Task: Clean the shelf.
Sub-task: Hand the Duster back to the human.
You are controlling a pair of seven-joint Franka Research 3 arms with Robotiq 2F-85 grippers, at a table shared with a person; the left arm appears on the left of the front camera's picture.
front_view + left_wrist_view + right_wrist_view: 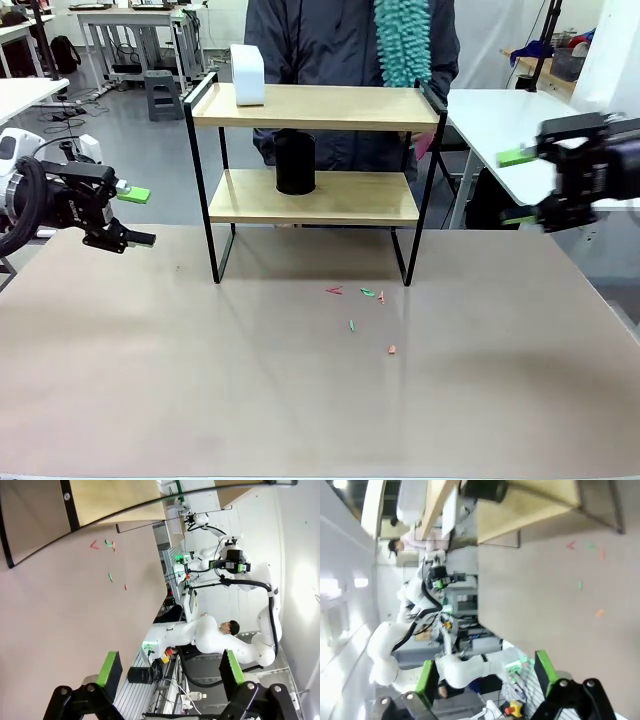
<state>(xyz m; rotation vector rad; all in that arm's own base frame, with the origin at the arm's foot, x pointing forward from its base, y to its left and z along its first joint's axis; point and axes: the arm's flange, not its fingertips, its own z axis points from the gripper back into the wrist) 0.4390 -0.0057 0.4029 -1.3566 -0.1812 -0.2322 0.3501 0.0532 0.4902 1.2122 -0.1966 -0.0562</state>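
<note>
Tan surface [300,400] spans your front view, white tables behind it. Your shelf [315,195] stands upright at the far middle, long axis running left to right, open front facing you. Top board carries a white box [247,75], lower board a black cylinder [295,162]. Front view alone shows the person's teal duster [400,40] hanging over the top board's right end. Small coloured scraps [365,305] lie on the surface in front of the shelf; both wrist views catch them too. Your left gripper [135,215] and right gripper [520,185] hang out at the sides, jaws released, holding nothing.
</note>
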